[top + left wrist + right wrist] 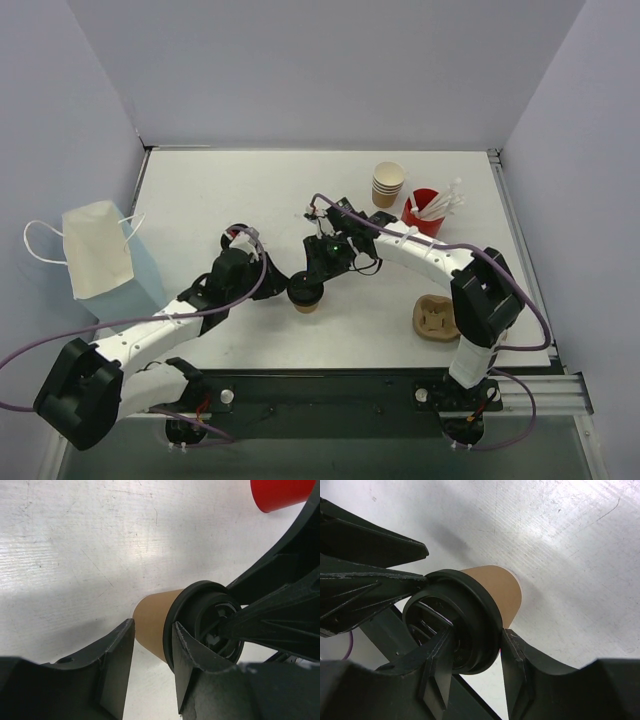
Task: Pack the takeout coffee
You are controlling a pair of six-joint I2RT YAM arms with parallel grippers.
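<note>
Takeout coffee (306, 293) is mid-table toward the near edge, lid (460, 615) on. Both arms are on it at once.

Left gripper (153, 627): jaws part-closed, one tip at the lid rim, the other beside the brown body toward its base. Right gripper (476, 635): jaws part-closed at the lid, one finger across the top, one against the rim. You can't tell from either wrist view whether either one is actually clamped, or whether the cup base is on the table (230, 190).

My read: handover or steadying. Let one arm carry. Grip the body, not the lid, since the lid could pop off. The paper wall will crush, so squeeze lightly. Keep it upright. Both sets of fingers are crowded at the cup, so back one arm out before you translate.

Room: open table toward the far-left corner. White bag (97, 250) is at the left edge, on the left arm's side. Pulp carrier (437, 318) sits by the near-right corner. Red cup (422, 212) and cup stack (388, 183) are by the far-right corner, well apart from the coffee. Stay off them.
</note>
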